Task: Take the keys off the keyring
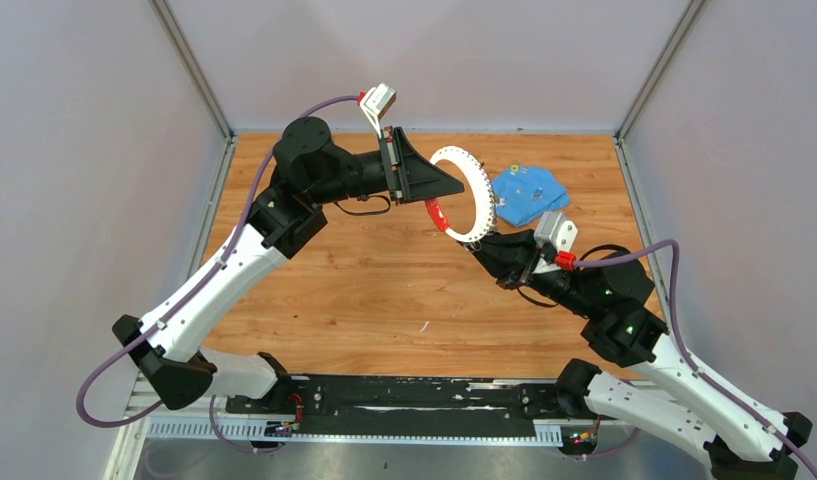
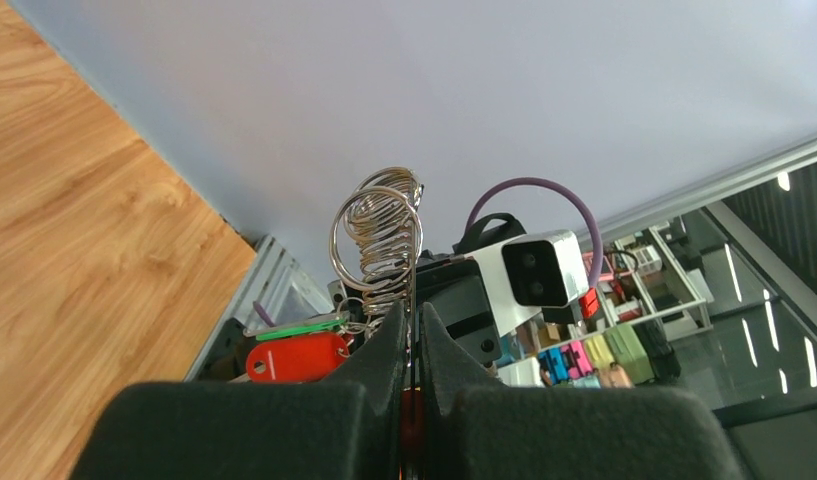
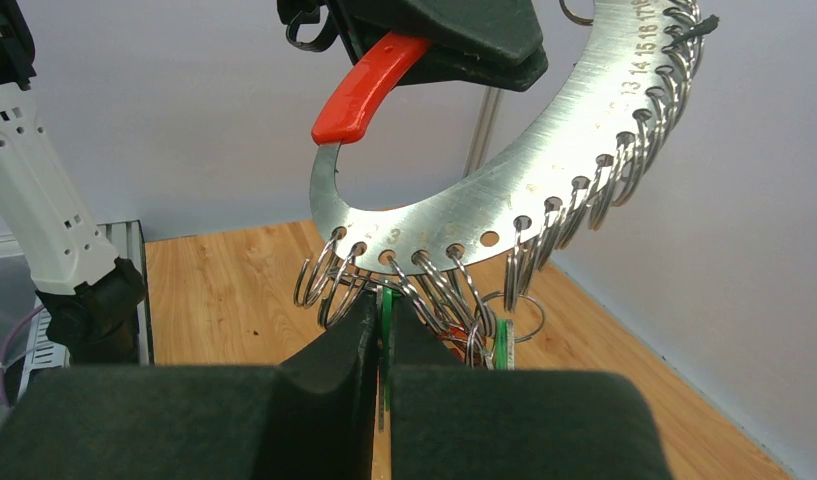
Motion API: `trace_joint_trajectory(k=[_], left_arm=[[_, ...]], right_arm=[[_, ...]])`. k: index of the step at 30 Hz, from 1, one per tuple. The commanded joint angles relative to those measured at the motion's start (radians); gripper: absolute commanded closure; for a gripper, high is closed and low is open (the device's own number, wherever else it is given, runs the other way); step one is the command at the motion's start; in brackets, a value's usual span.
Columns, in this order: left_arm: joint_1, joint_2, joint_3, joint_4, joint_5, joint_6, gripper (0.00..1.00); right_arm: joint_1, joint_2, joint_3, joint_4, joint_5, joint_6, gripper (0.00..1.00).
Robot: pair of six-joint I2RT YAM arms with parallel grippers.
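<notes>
The keyring (image 1: 476, 196) is a flat metal ring with numbered holes and a red sleeve (image 1: 439, 215), held upright in the air between both arms. My left gripper (image 1: 456, 186) is shut on the red sleeve; in the left wrist view (image 2: 412, 312) the ring passes edge-on between the jaws. Several small split rings (image 3: 429, 285) hang from the keyring (image 3: 544, 170), carrying keys. My right gripper (image 3: 381, 312) is shut on a green-headed key (image 3: 387, 296) under the ring's lower edge. A red-headed key (image 2: 296, 357) and a green one (image 2: 299, 327) hang beside it.
A blue flat piece (image 1: 529, 193) lies on the wooden table (image 1: 364, 290) at the back right, just to the right of the keyring. Grey walls close in the back and both sides. The right arm's wrist camera (image 2: 534, 268) sits close behind the ring.
</notes>
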Motion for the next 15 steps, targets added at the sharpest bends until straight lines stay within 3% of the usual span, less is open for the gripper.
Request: trace_joint_trajectory(k=[1,15], left_arm=[[0.004,0.009,0.046,0.003,0.061,0.021,1.00],[0.004,0.023,0.051,-0.005,0.089,0.042,1.00]], right_arm=[[0.015,-0.008,0.032,-0.003,-0.037,-0.021,0.99],[0.016,-0.006,0.052,-0.022,-0.077,-0.028,0.99]])
